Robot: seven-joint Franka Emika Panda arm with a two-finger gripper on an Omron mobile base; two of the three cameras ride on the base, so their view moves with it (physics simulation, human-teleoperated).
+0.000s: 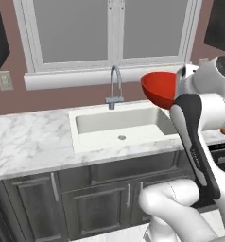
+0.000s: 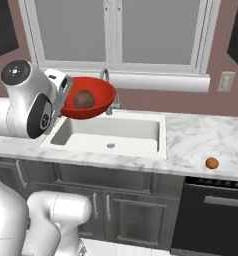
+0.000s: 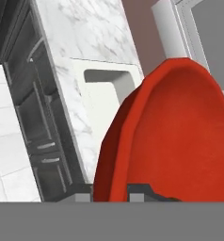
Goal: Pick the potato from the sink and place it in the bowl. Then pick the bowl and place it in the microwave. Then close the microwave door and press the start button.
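Observation:
My gripper (image 2: 67,102) is shut on the rim of the red bowl (image 2: 91,102), holding it tilted in the air above the left end of the sink (image 2: 111,132). The reddish-brown potato (image 2: 84,99) lies inside the bowl. In the left base view the bowl (image 1: 158,89) hangs over the right end of the sink (image 1: 119,125), beside the grey faucet (image 1: 115,85). In the hand view the bowl (image 3: 175,136) rises large from between the fingertips (image 3: 137,190), with the sink (image 3: 102,89) behind it. The microwave and its door are out of view.
A small orange round thing (image 2: 212,163) lies on the marble counter (image 2: 191,140) right of the sink. A black appliance front (image 2: 216,210) sits below it. Dark cabinets (image 1: 62,198) run under the counter. A window (image 1: 109,28) stands behind the faucet.

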